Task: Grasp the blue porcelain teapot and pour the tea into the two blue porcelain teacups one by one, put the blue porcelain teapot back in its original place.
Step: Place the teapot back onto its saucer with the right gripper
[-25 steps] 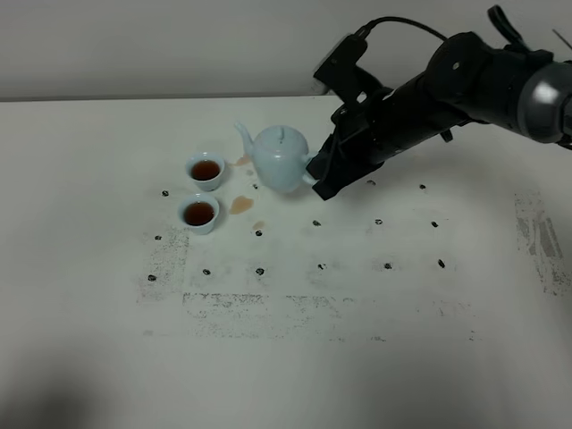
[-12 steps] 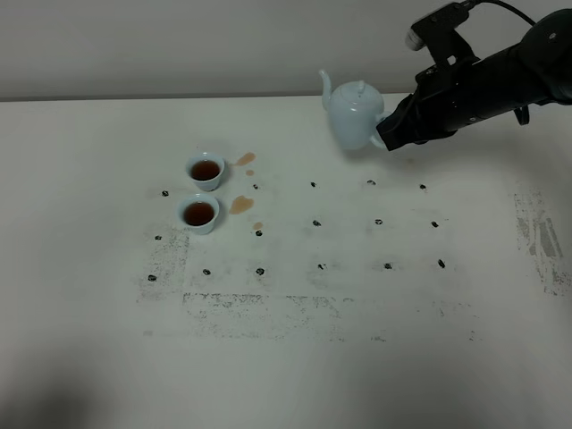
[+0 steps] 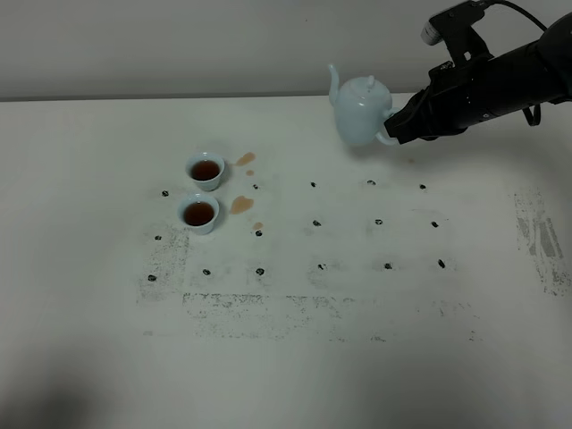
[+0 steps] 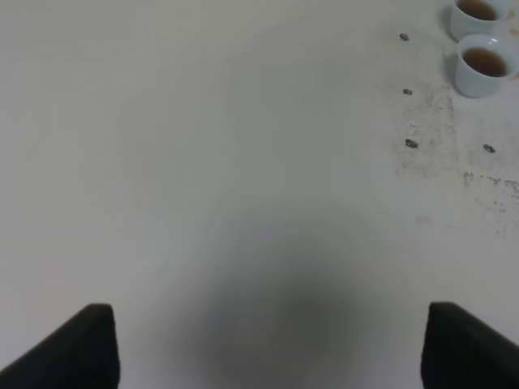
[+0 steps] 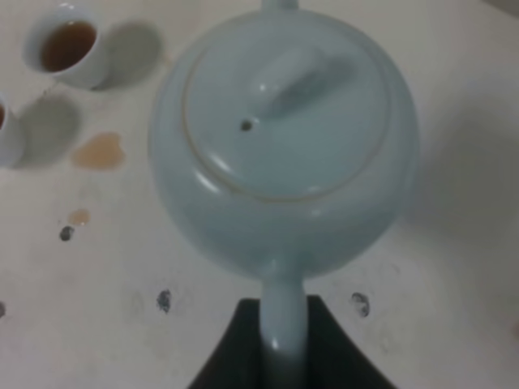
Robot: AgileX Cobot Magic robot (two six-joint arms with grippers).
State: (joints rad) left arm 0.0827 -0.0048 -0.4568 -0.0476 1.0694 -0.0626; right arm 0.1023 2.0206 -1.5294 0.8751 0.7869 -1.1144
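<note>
Here the glossy pale-blue teapot (image 3: 361, 110) hangs upright, knobbed lid on.

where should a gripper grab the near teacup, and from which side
Take the near teacup from straight above, one finger inside the flared rim and one outside, on the side away from the far teacup. It has no handle, its base is narrow, and it holds tea, so keep it upright.
</note>
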